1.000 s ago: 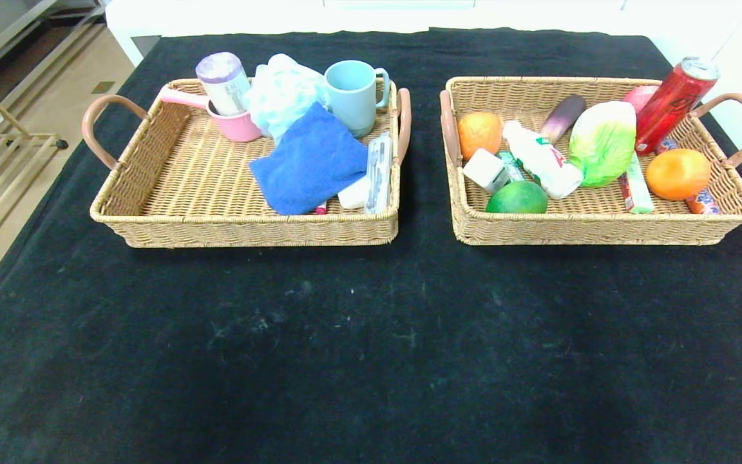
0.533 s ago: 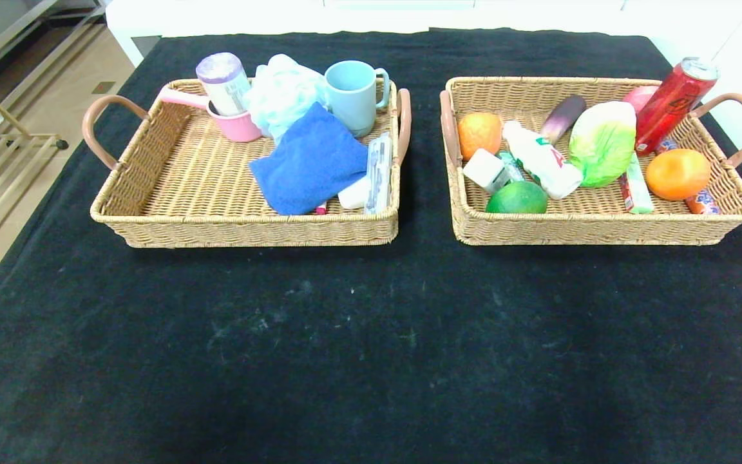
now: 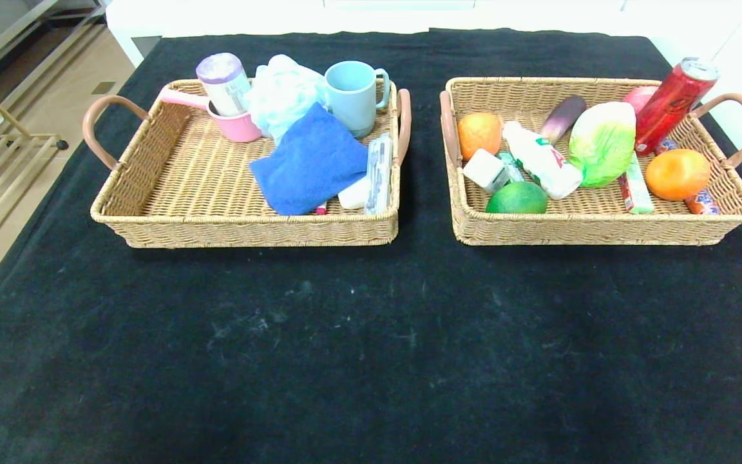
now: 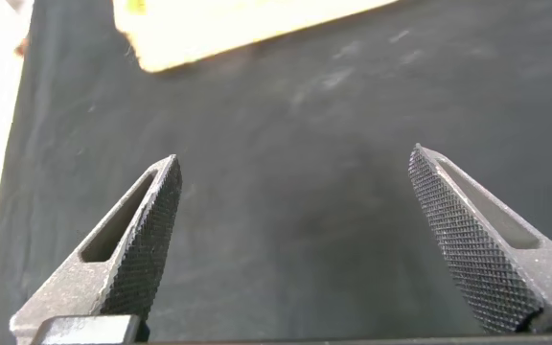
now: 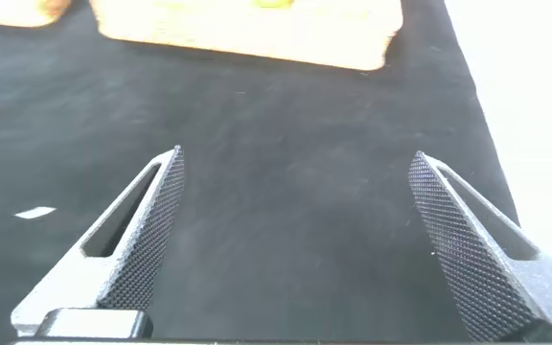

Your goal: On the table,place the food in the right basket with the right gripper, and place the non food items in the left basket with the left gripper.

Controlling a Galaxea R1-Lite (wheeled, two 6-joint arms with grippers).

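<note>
Nothing has moved since the earlier frame. Several non-food items lie in the left basket (image 3: pixel 152 222), among them the blue towel (image 3: pixel 310 161), soft and light, best pinched at a fold, and the clear case (image 3: pixel 379 171), stiff and slick, best gripped across its narrow width. In the right basket (image 3: pixel 603 229), the cabbage (image 3: pixel 603 143) looks bulky. The left gripper (image 4: pixel 295 240) and right gripper (image 5: pixel 295 240) hang spread and empty over the table (image 3: pixel 371 335).

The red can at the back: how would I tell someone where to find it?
Start at the right-hand tan wicker basket on the black-draped table. Look to its far right corner, by the brown loop handle. The tall red drinks can leans there, the only metal cylinder among fruit and vegetables.
</note>
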